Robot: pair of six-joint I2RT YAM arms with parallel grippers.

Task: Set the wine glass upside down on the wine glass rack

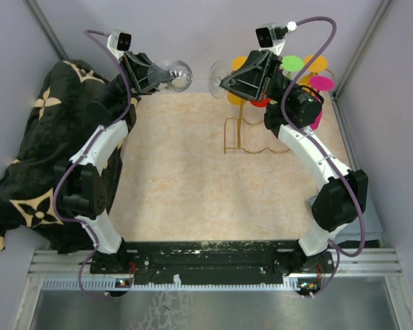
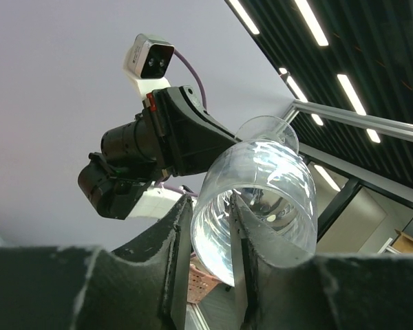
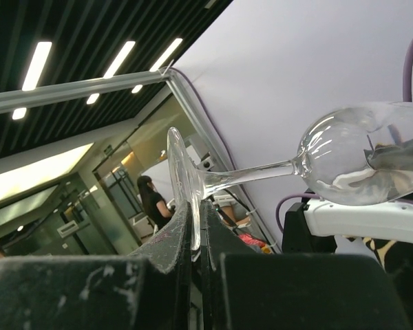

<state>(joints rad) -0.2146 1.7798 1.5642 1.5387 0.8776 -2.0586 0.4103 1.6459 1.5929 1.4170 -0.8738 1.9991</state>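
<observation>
The clear wine glass lies on its side in the air at the back of the table, strung between both grippers. My left gripper is at the bowl's mouth. In the left wrist view one finger reaches inside the bowl and the other stays outside, the jaws wider apart than the thin rim wall, so open. My right gripper is shut on the glass's round foot, stem pointing left to the bowl. The gold wire wine glass rack stands on the table below the right gripper.
Coloured discs, green, orange and magenta, sit around the rack behind the right arm. A black cloth with a tan flower pattern is heaped along the left side. Grey walls close in the back and sides.
</observation>
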